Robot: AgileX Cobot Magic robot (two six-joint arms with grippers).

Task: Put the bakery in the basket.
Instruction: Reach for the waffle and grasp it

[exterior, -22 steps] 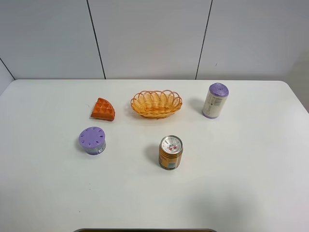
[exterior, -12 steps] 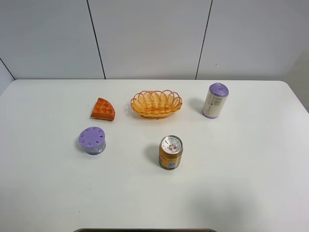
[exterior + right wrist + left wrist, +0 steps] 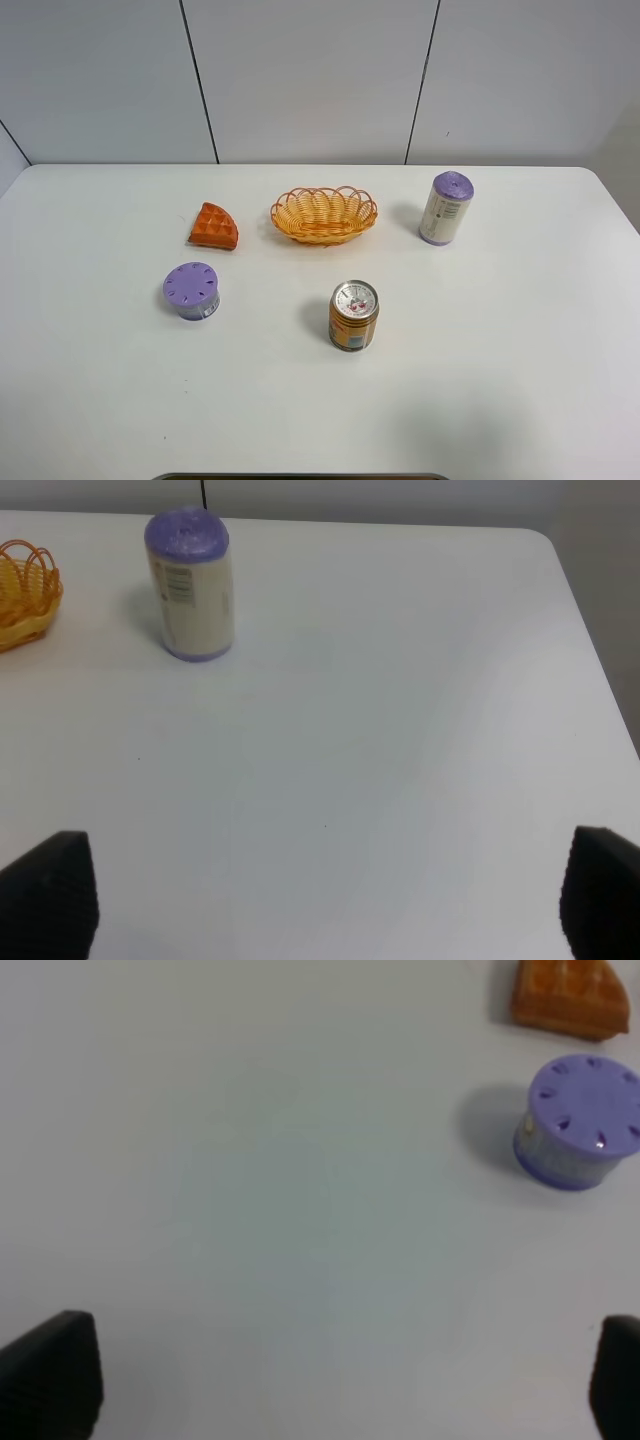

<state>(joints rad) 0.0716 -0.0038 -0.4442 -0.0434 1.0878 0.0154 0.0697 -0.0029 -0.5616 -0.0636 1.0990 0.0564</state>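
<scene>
The left end effector [image 3: 330,1390] has its two dark fingers [image 3: 50,1380] spread wide above the tabletop [image 3: 250,1210], gripping nothing, and the right end effector [image 3: 325,895] is equally wide open and holds nothing. In the high view the bakery [image 3: 214,227] lies flat on the tabletop just left of the basket [image 3: 324,236], not touching it.

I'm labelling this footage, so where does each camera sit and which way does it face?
Exterior high: up high, facing down over the table; no arms show.
Left wrist: above the table, left gripper open; bakery and purple tub, shared with exterior.
Right wrist: right gripper open; basket rim and tall canister, shared with exterior.
</scene>
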